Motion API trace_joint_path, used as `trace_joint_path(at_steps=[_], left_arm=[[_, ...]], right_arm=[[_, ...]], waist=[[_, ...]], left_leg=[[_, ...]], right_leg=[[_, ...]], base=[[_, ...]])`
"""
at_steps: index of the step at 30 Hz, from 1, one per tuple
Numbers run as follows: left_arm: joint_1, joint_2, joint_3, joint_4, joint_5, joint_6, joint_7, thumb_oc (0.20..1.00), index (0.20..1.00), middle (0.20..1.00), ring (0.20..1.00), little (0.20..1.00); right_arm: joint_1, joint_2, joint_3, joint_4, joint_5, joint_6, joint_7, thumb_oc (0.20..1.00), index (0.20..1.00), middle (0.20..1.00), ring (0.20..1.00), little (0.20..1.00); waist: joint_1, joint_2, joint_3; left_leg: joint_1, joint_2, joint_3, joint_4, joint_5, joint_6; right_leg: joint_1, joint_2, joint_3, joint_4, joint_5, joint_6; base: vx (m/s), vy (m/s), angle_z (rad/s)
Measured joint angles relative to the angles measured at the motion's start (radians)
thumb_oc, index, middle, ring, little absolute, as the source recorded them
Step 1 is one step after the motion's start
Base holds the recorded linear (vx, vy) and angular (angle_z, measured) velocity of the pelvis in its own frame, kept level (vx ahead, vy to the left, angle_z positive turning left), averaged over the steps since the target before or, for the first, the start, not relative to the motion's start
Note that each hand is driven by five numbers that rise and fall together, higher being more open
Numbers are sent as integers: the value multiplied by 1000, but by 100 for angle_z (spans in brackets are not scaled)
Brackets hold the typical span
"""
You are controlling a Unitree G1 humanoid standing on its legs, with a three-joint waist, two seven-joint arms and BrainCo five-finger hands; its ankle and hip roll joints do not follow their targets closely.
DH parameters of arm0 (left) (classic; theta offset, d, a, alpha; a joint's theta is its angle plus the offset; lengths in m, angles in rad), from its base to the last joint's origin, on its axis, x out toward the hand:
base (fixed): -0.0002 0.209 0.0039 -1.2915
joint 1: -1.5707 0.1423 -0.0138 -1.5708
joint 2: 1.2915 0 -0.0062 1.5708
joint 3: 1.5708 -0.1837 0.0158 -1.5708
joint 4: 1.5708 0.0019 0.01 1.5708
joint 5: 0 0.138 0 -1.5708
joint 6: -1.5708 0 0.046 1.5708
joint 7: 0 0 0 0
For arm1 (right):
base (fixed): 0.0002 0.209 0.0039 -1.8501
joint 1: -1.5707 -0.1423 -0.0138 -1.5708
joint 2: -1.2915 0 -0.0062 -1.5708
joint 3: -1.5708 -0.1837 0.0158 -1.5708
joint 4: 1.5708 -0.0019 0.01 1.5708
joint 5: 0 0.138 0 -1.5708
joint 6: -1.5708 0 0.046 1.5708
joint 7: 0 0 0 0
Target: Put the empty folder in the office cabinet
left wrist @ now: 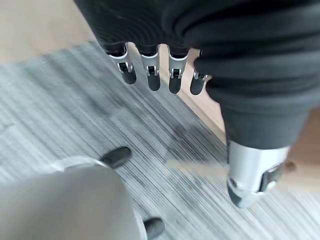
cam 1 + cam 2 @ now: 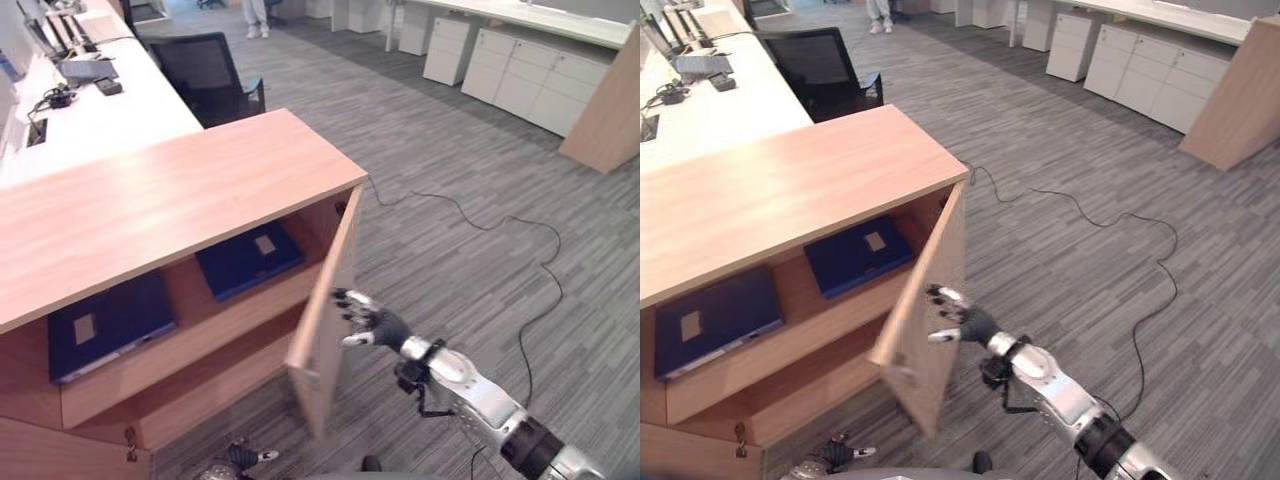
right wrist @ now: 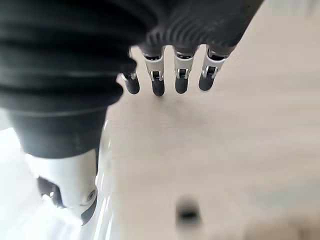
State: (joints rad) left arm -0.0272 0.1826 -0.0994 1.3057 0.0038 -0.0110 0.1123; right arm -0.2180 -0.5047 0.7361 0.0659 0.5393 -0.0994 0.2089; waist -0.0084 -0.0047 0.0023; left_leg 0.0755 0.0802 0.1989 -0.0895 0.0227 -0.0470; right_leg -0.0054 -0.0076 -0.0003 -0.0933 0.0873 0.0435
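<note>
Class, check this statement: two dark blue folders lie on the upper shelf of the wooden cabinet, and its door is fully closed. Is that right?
Not quite. The two dark blue folders do lie on the upper shelf of the wooden cabinet, but its door stands open, swung outward, with the right hand by its outer face. The left eye view shows it.

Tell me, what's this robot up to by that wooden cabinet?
The robot is working at a low wooden cabinet. Its right hand, fingers straight, is at the outer face of the half-open cabinet door. Two dark blue folders lie flat on the upper shelf inside. The left hand hangs low over the carpet, open and holding nothing. It looks like the door is being swung, though I can't tell which way.
</note>
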Motion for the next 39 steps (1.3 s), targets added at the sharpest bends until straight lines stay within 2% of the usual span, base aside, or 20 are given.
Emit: trace_joint_path(at_steps=[4, 8, 11, 17, 21, 22, 23, 25, 26, 27, 28, 30, 31, 32, 33, 34, 37, 39], left_arm=[[22, 29, 68, 25, -45, 8, 19, 1000, 1000, 1000, 1000, 1000], [69, 34, 137, 23, -120, 2, 31, 1000, 1000, 1000, 1000, 1000], [116, 32, 139, 31, -154, 5, 31, 1000, 1000, 1000, 1000, 1000], [142, 26, 131, 27, -158, 6, 30, 1000, 1000, 1000, 1000, 1000], [101, 24, 22, -23, -153, -7, 25, 1000, 1000, 1000, 1000, 1000], [81, 22, -82, -63, -147, -15, 36, 1000, 1000, 1000, 1000, 1000], [58, 28, -118, -83, -144, -23, 35, 1000, 1000, 1000, 1000, 1000], [54, 24, -172, -121, -129, -37, 32, 1000, 1000, 1000, 1000, 1000], [44, 21, -193, -137, -123, -47, 34, 1000, 1000, 1000, 1000, 1000], [24, 20, -194, -134, -124, -48, 33, 1000, 1000, 1000, 1000, 1000], [-5, 18, -186, -129, -123, -55, 26, 1000, 1000, 1000, 1000, 1000], [-16, 29, -196, -135, -113, -65, 26, 1000, 1000, 1000, 1000, 1000], [-8, 32, -197, -136, -109, -66, 24, 1000, 1000, 1000, 1000, 1000], [4, 25, -212, -138, -103, -67, 18, 1000, 1000, 1000, 1000, 1000], [16, 20, -220, -143, -102, -68, 13, 1000, 1000, 1000, 1000, 1000], [38, 16, -224, -164, -93, -66, -1, 1000, 1000, 1000, 1000, 1000], [45, 67, -286, -274, -54, -66, -39, 1000, 1000, 1000, 1000, 1000], [27, 93, -333, -373, -16, -67, -60, 1000, 1000, 1000, 1000, 1000]], right_arm=[[-27, 12, 35, 3, 0, 5, 32, 1000, 1000, 1000, 1000, 1000], [-25, 14, 46, 26, 32, 23, 41, 1000, 1000, 1000, 1000, 1000], [-33, 22, 48, 31, 32, 25, 43, 1000, 1000, 1000, 1000, 1000], [-21, 57, 36, 121, 32, 21, 40, 1000, 1000, 1000, 1000, 1000], [-8, 93, 15, 370, 27, 28, 8, 1000, 1000, 1000, 1000, 1000], [-4, 134, -17, 538, 17, 13, -9, 1000, 1000, 1000, 1000, 1000], [-4, 155, -32, 656, 5, 42, -38, 1000, 1000, 1000, 1000, 1000], [4, 157, -41, 708, -37, 34, -53, 1000, 1000, 1000, 1000, 1000], [10, 170, -48, 803, -72, 35, -71, 1000, 1000, 1000, 1000, 1000], [14, 175, -55, 852, -104, 35, -79, 1000, 1000, 1000, 1000, 1000], [30, 186, -74, 944, -169, 63, -102, 1000, 1000, 1000, 1000, 1000], [44, 213, -171, 1117, -249, 81, -143, 1000, 1000, 1000, 1000, 1000], [49, 220, -215, 1164, -257, 81, -152, 1000, 1000, 1000, 1000, 1000], [58, 229, -323, 1248, -256, 91, -184, 1000, 1000, 1000, 1000, 1000], [66, 220, -353, 1270, -255, 97, -197, 1000, 1000, 1000, 1000, 1000], [69, 218, -437, 1305, -250, 102, -216, 1000, 1000, 1000, 1000, 1000], [104, 230, -582, 1319, -241, 111, -245, 1000, 1000, 1000, 1000, 1000], [115, 225, -674, 1320, -202, 112, -261, 1000, 1000, 1000, 1000, 1000]], waist=[[32, -20, -5], [66, -34, 6], [101, -30, 13], [126, -31, 25], [140, -26, 43], [156, -16, 51], [169, -9, 61], [178, 19, 85], [178, 37, 96], [172, 40, 99], [155, 15, 111], [140, -16, 118], [134, -8, 114], [110, 18, 97], [105, 37, 86], [102, 55, 75], [100, 29, 68], [102, 32, 67]], left_leg=[[-7, -6, -32, 0, 1, -1], [-38, -14, -98, 1, 18, -6], [-63, -21, -142, 1, 32, -8], [-91, -25, -222, 1, 41, -25], [-129, -28, -296, 5, 61, -34], [-154, -30, -332, 19, 74, -37], [-161, -30, -354, 22, 75, -47], [-183, -31, -379, 24, 78, -49], [-200, -30, -382, 29, 88, -64], [-214, -18, -333, 30, 61, -56], [-228, 13, -154, 43, 21, -44], [-195, 23, 87, 33, 25, -47], [-185, 32, 120, 25, 25, -47], [-148, 46, 139, 21, 27, -43], [-127, 49, 121, 19, 34, -34], [-93, 40, 93, -2, 72, -16], [-85, -30, 54, 1, 63, 19], [-67, -66, 18, 1, 54, 45]], right_leg=[[5, -9, -30, 0, -5, 2], [10, -22, -97, -1, -13, 7], [13, -28, -143, 0, -22, 5], [31, -32, -222, 1, -36, 5], [37, -31, -297, 5, -47, -3], [33, -29, -333, 6, -48, -4], [33, -32, -355, 5, -52, -7], [35, -23, -384, 6, -51, -7], [38, -22, -415, 6, -51, -9], [41, -35, -450, 6, -47, -19], [46, -72, -528, 10, -54, -33], [77, -133, -598, 7, -59, -27], [90, -139, -622, 7, -61, -20], [118, -137, -660, 7, -69, 5], [126, -134, -667, 11, -73, 21], [130, -139, -668, 25, -76, 37], [140, -209, -672, 78, -77, 45], [155, -257, -672, 140, -80, 45]], base=[[-12, -1, 23], [-29, -20, 48], [-1, -44, 54], [7, -54, 39], [-59, -85, 67], [-116, -72, 83], [-90, -22, 68], [-111, 15, 50], [-63, 59, 62], [-15, 63, 128], [-47, 100, 134], [18, 162, 139], [110, 259, 122], [81, 155, 74], [158, 320, 57], [116, 278, 19], [87, 286, 45], [101, 346, 62]])
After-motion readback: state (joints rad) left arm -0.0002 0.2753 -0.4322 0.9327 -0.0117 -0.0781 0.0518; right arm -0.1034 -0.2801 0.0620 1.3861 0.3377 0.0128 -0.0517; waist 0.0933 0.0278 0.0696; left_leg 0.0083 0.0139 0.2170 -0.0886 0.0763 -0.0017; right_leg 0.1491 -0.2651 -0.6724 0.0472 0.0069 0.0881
